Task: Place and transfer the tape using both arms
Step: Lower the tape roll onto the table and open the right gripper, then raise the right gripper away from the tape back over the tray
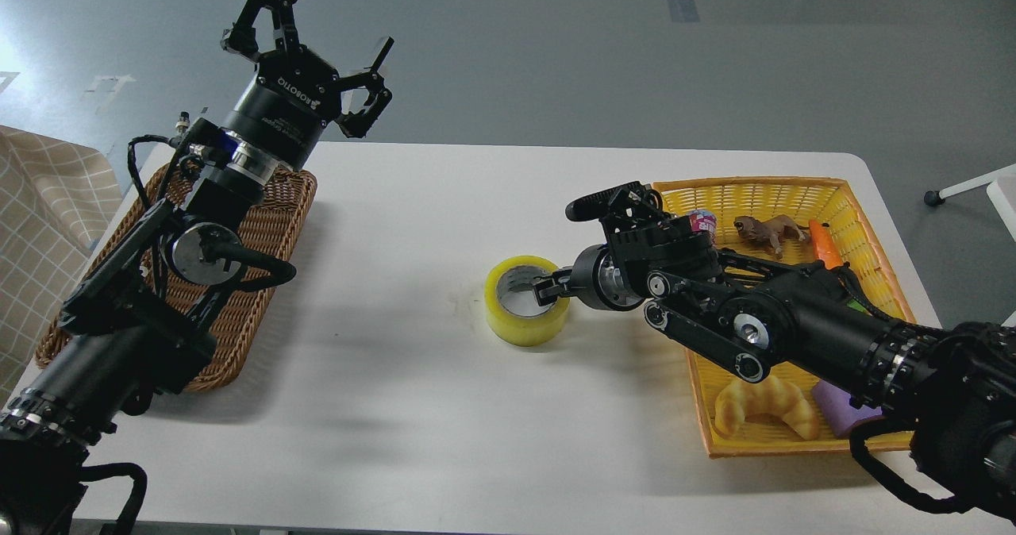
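Note:
The tape (524,313) is a yellowish roll with a pale core, lying flat near the middle of the white table (413,408), hole facing up. My right gripper (549,287) reaches in from the right and is opening around the roll's right wall, one finger inside the core. My left gripper (317,35) is open and empty, held high above the table's far left corner, far from the tape.
A brown wicker basket (274,217) sits at the left under my left arm. A yellow basket (754,190) at the right holds a croissant (766,408), a purple block (841,416), a toy lion (766,229), a carrot (824,245) and a small can (702,221).

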Robot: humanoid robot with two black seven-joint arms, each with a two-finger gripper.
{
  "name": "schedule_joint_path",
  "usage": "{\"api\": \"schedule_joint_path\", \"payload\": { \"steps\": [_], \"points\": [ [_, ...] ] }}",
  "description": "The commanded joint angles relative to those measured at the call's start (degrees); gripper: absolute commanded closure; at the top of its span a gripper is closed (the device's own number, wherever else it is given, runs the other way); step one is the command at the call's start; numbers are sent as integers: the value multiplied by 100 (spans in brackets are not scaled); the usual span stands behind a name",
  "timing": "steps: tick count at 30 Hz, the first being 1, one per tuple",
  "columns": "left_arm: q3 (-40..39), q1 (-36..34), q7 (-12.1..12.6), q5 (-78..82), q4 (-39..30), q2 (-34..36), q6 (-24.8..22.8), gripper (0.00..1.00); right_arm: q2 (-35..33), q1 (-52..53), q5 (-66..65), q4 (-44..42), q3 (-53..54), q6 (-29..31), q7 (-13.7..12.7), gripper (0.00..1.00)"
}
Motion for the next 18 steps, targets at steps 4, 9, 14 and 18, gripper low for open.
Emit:
{"api": "schedule_joint_path", "payload": {
  "steps": [4,9,14,18],
  "points": [
    [17,9,1,0,1,16,0,2,0,163,60,79,81,0,0,4],
    [35,0,1,0,1,16,0,2,0,391,69,517,362,0,0,3],
    [52,-9,9,0,1,25,0,2,-665,435,78,1360,607,0,-9,3],
    [61,-9,36,9,1,8,0,2,-1290,348,121,2091,924,0,0,1]
  ]
}}
